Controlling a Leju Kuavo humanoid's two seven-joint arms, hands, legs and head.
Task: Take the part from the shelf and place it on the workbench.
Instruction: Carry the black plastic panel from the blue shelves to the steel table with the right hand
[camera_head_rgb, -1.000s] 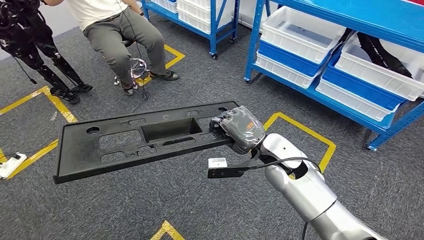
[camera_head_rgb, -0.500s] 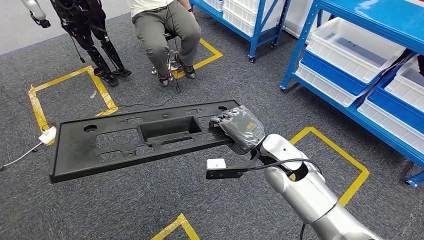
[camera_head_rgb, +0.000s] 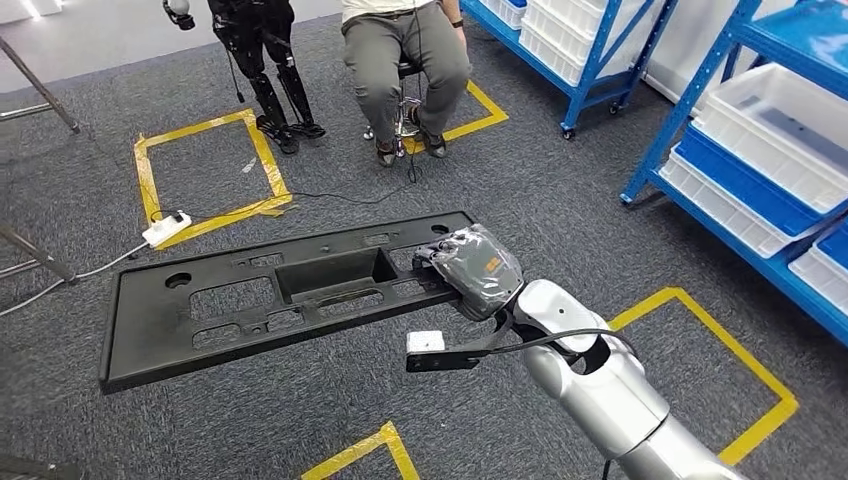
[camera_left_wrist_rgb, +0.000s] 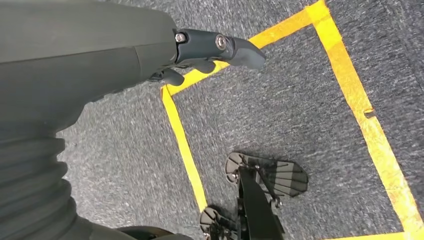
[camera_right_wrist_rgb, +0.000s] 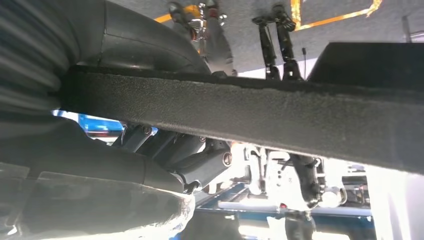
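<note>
- Part (camera_head_rgb: 270, 290): long black plastic panel with cutouts and a rectangular recess in the middle, held out level above the grey carpet (camera_head_rgb: 300, 410), in front of me.
- My right hand (camera_head_rgb: 470, 268) grips the part at its right end, fingers wrapped over the edge; hand has a clear plastic wrap over it.
- Right wrist view: part's edge (camera_right_wrist_rgb: 280, 120) runs across as a thick dark bar, my thumb (camera_right_wrist_rgb: 145, 42) on one side, darker fingers (camera_right_wrist_rgb: 200, 165) on the other, clamped on it.
- My left hand (camera_left_wrist_rgb: 200, 50) hangs down over the carpet, holds nothing, fingers slightly curled and apart.
- Yellow tape squares (camera_head_rgb: 200, 165) on the floor; another one under the left hand (camera_left_wrist_rgb: 345, 75).
- White power strip (camera_head_rgb: 166, 228) lies on the tape edge, cable running off.
- Person (camera_head_rgb: 405, 50) sits on a stool beyond the part; dark legged rig (camera_head_rgb: 260, 50) stands beside them.
- Blue shelf rack (camera_head_rgb: 760, 150) with white bins (camera_head_rgb: 790, 130) at right, well apart from the part.
</note>
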